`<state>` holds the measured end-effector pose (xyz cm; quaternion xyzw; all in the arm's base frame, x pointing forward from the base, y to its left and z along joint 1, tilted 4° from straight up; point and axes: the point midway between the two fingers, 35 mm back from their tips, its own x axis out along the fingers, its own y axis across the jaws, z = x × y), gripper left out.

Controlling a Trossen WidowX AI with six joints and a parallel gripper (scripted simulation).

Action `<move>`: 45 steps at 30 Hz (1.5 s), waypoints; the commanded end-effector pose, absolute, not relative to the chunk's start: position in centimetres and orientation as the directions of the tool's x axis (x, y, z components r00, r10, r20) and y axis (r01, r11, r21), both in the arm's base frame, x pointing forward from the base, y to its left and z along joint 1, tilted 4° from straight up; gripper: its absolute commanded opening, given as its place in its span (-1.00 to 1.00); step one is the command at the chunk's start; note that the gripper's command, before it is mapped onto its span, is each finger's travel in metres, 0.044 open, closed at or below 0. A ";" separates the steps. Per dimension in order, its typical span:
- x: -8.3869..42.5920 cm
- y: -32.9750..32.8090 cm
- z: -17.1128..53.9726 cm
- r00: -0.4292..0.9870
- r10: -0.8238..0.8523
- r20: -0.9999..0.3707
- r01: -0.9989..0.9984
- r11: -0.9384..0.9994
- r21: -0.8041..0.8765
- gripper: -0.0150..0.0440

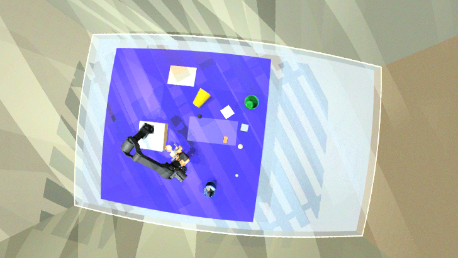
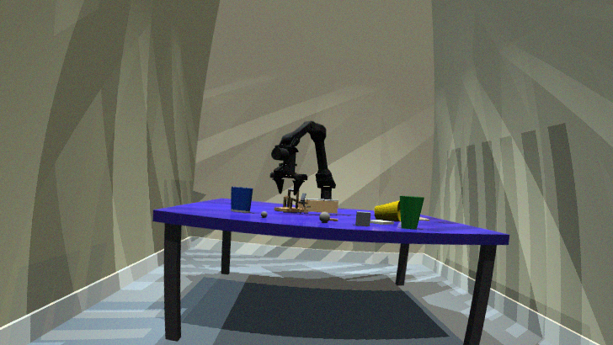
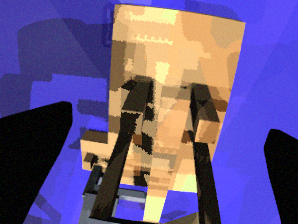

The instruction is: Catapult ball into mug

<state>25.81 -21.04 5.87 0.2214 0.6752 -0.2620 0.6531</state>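
The wooden catapult stands on the purple table, its flat base and two uprights showing in the wrist view. My gripper is open above it, one fingertip out on each side, with nothing held. The blue mug stands upright toward the lower right of the catapult in the top view. A pale ball and a smaller pale ball lie on the table. I cannot tell whether a ball is in the catapult's cup.
A white-topped block is under the arm's base beside the catapult. A yellow cup lies on its side. A green cup stands upright. A small grey cube and a dark ball are farther off.
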 end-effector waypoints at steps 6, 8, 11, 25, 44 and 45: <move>26.1 -21.0 9.8 -0.019 -0.066 -0.998 0.642 0.764 -0.063 1.00; 26.1 -21.0 9.8 -0.019 -0.066 -0.998 0.642 0.764 -0.063 1.00; 26.3 -21.0 11.7 -0.016 -0.068 -0.998 0.643 0.764 -0.063 1.00; 33.6 -11.6 10.5 0.008 -0.049 -0.999 0.493 0.869 -0.039 0.53; 36.2 13.6 3.6 -0.010 -0.031 -0.999 0.028 0.999 -0.031 0.53; 36.2 13.6 3.6 -0.010 -0.031 -0.999 0.028 0.999 -0.031 0.53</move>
